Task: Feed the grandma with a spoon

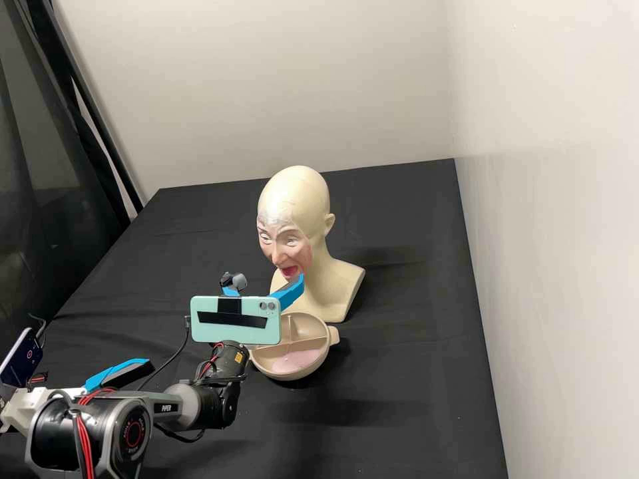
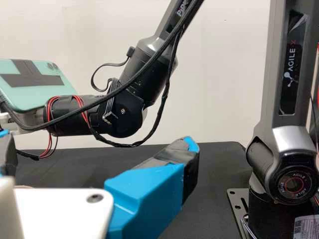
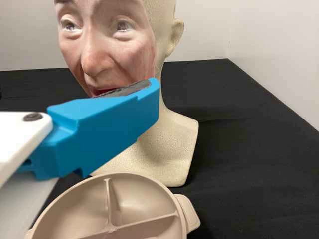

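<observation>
A small phone (image 1: pixel 18 357): fixed at a tilt at the far left edge of the high view, on my left wrist.

My left gripper (image 1: pixel 118 373) (image 2: pixel 164 172): low over the near left of the bench, pointing in toward the middle, well apart from the head and the bowl. I cannot tell how far open it is, or whether it holds anything.

The mint-green phone (image 1: pixel 235 320) (image 2: pixel 25 84): fixed flat across my right wrist under a strip of black tape, its lenses at the end nearer the head.

My right gripper (image 1: pixel 291 290) (image 3: pixel 119 107): slants upward from behind that phone, above the bowl's far rim, with its blue tip at the grandma's open mouth. I cannot tell whether it touches the lower lip. I also cannot tell how far open it is, or what, if anything, it carries.

The grandma head (image 1: pixel 296 223) (image 3: pixel 107 40): a cream, bald bust with a painted face and a red open mouth. It stands upright at the middle of the bench, facing my right arm.

The bowl (image 1: pixel 303 329) (image 3: pixel 144 199): beige, split into three compartments, with a small tab handle. It sits on the bench just in front of the bust's base.

The bench (image 1: pixel 399 266) (image 3: pixel 239 139): covered in black, running back to a pale wall (image 1: pixel 552 266) on the right.
</observation>
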### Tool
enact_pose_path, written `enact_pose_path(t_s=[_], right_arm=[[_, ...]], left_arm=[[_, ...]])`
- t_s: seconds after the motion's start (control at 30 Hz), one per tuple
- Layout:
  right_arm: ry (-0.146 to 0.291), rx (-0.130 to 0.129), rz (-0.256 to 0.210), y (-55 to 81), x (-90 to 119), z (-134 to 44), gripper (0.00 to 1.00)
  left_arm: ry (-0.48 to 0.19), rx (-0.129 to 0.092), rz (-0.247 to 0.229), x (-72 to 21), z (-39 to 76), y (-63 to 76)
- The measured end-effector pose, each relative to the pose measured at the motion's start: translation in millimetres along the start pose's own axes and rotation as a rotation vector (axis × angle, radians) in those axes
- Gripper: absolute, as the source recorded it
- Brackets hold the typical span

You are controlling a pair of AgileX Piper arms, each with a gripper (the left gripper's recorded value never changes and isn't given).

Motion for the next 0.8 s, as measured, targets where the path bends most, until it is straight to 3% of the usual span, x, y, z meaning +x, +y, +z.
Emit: enact_pose_path(t_s=[0.53,0.67,0.8], right_arm=[[0.000,0.000,0.000,0.0,0.0,0.0,1.00],[0.000,0.000,0.000,0.0,0.0,0.0,1.00],[0.000,0.000,0.000,0.0,0.0,0.0,1.00]], left_arm=[[0.005,0.001,0.001,0.0,-1.7,0.3],[0.055,0.004,-0.016,-5.6,-17.6,-3.2],[0.115,-0.025,-0.029,-12.4,-37.0,-5.8]])
